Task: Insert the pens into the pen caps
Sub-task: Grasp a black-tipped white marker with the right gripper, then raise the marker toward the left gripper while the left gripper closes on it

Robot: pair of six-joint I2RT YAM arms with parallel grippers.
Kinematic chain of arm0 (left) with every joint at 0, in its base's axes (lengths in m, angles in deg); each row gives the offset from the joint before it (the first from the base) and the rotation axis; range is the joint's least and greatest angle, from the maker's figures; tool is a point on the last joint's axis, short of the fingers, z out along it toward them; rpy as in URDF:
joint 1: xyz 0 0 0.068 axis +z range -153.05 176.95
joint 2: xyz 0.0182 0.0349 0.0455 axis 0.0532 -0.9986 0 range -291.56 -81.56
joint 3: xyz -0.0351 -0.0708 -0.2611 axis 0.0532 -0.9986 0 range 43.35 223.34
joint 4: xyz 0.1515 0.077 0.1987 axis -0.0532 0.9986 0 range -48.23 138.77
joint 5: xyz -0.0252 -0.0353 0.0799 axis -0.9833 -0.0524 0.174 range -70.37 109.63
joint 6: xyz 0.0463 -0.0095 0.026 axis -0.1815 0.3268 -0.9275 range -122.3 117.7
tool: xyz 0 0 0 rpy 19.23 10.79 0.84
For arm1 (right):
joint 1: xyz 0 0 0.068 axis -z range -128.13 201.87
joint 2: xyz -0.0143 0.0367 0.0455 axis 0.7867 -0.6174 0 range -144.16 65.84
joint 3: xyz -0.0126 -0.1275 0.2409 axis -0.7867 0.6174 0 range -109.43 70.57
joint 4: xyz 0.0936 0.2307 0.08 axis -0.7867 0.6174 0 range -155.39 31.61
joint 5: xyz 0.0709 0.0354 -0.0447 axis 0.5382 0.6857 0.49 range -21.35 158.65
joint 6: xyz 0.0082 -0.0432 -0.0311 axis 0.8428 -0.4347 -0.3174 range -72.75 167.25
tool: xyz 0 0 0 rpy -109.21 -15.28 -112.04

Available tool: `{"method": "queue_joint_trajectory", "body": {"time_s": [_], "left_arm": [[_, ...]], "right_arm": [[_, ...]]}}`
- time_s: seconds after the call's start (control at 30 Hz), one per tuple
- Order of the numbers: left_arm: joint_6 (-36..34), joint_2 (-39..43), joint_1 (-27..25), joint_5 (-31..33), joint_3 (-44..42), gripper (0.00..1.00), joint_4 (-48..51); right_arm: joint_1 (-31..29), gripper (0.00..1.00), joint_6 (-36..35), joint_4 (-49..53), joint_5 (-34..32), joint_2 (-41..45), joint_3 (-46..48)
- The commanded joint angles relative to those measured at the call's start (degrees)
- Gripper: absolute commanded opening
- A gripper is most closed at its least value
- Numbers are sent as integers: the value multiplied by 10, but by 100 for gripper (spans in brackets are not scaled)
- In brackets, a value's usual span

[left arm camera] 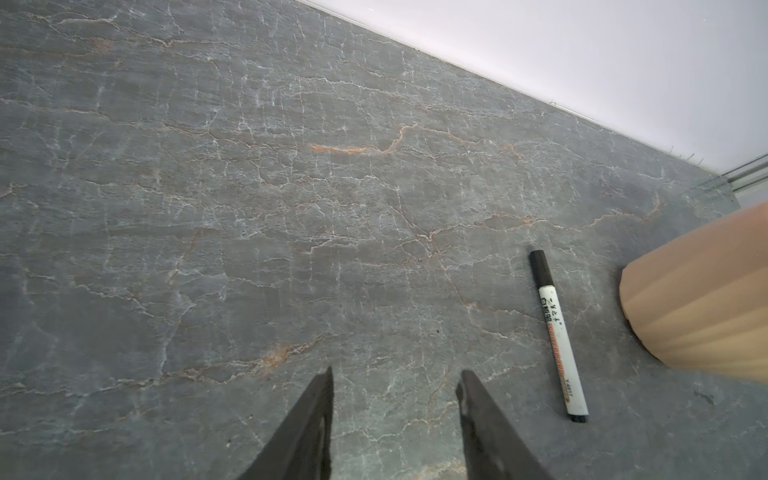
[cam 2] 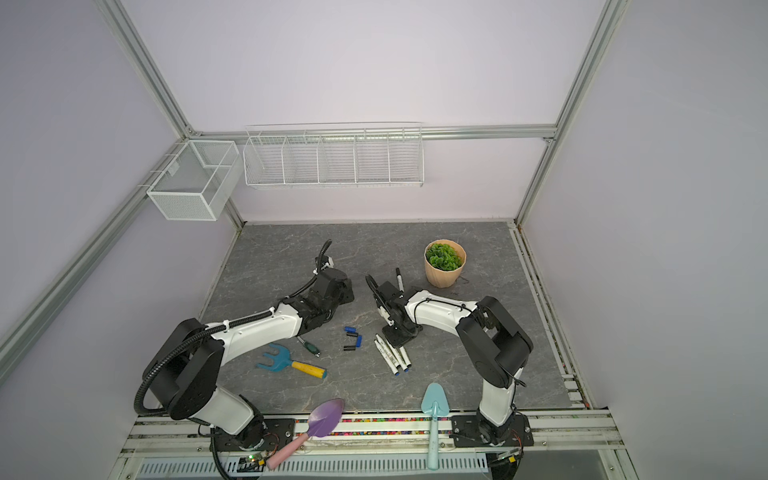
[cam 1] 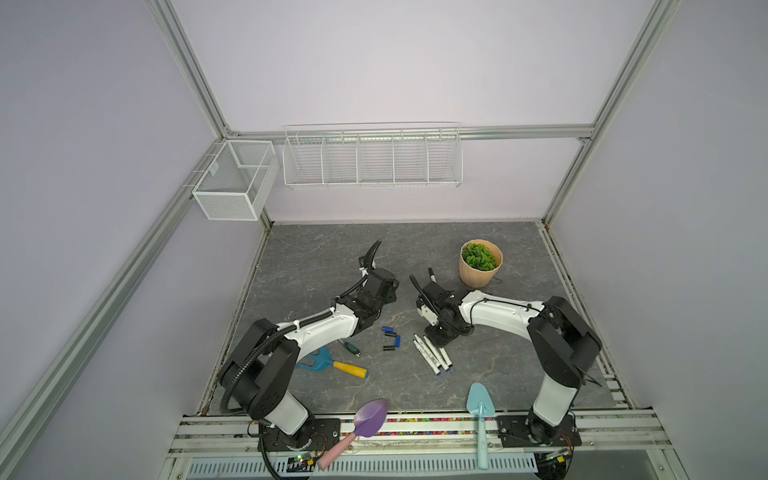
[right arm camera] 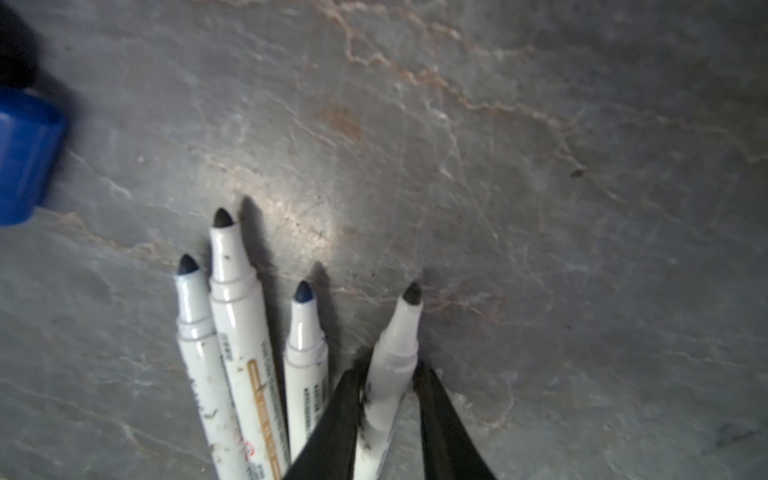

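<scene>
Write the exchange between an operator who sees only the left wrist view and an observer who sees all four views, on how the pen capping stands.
Operator: I see the left gripper open over bare table, and one capped pen beside the pot. Where are the other pens?
Observer: Four uncapped pens lie side by side near the middle of the table, toward its front edge.
Operator: Is the right gripper doing anything?
Observer: Yes. It is shut on the end pen of that row, gripping just behind the tip.
</scene>
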Motion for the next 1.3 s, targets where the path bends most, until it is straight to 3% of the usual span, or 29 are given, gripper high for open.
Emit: {"method": "queue_joint_trajectory", "body": {"time_s": [0.0, 0.13, 0.23, 0.4, 0.6, 0.77, 1.03, 1.27], "left_arm": [[-28, 16, -1, -21, -5, 48, -24], [-67, 26, -1, -82, -3, 48, -29], [-108, 43, 0, -147, -16, 49, -50], [-165, 94, 0, -277, -60, 50, -122], [-196, 143, 0, -412, -69, 58, -159], [-203, 141, 0, -504, -37, 62, -141], [-188, 90, -1, -508, -8, 63, -188], [-176, 34, -1, -515, 34, 52, -201]], "right_arm": [[2, 17, 3, -6, -44, -30, -4], [34, 10, 12, -15, -30, 16, -13], [72, 8, 23, -45, 7, 100, -13], [143, 7, 89, -163, 131, 214, 2], [165, 7, 171, -299, 239, 247, 21], [161, 7, 200, -343, 290, 247, 24], [145, 7, 185, -345, 306, 246, 18], [143, 7, 186, -355, 295, 256, 22]]}}
